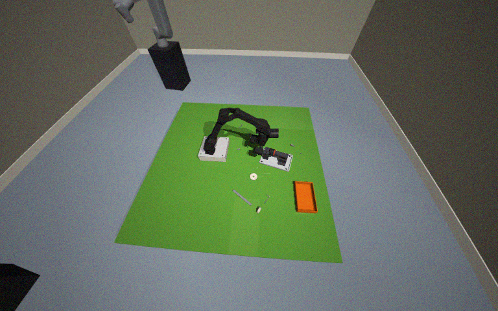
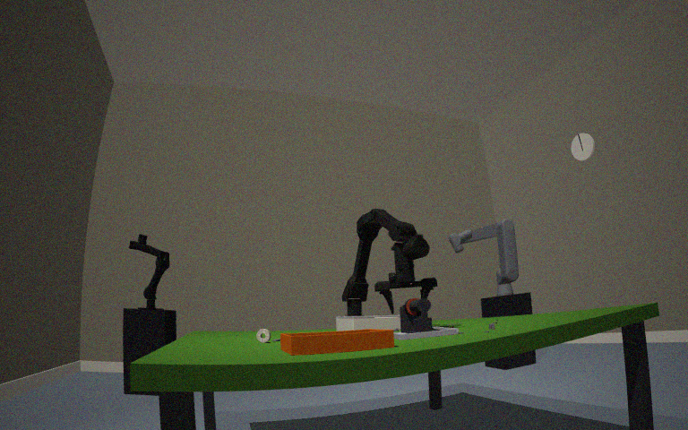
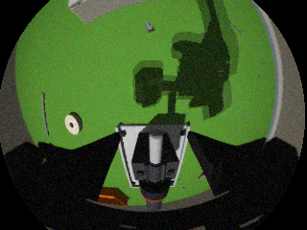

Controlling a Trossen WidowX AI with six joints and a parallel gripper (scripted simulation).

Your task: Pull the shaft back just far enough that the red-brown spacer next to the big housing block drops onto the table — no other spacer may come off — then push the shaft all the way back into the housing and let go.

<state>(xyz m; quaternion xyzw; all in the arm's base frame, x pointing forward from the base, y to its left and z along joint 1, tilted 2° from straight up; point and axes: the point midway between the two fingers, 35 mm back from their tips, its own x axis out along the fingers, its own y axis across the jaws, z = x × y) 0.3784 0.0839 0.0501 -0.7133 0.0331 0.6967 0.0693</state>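
A dark housing assembly [image 1: 281,156] [image 2: 416,324] [image 3: 154,171] stands on a light grey baseplate [image 1: 272,164] [image 2: 449,331] [image 3: 128,145]. A pale shaft [image 3: 155,148] shows between its dark side walls in the wrist view. A thin red band [image 1: 273,152] [image 2: 408,308] [image 3: 154,200], seemingly the red-brown spacer, rings the dark cylinder at the assembly's far side; other spacers cannot be told apart. My gripper [image 1: 259,153] [image 2: 408,305] [image 3: 153,136] is open and empty. Its fingers stand wide apart, on either side of the pale shaft's end in the wrist view, pointing down. Contact is not visible.
An orange tray [image 1: 305,197] [image 2: 337,342] [image 3: 112,196] lies beyond the assembly. A cream ring [image 1: 253,175] [image 3: 73,124], a grey bar [image 1: 242,197] [image 3: 45,114] and a cream disc [image 1: 259,209] lie on the green table. My arm's white base block [image 1: 219,150] stands behind.
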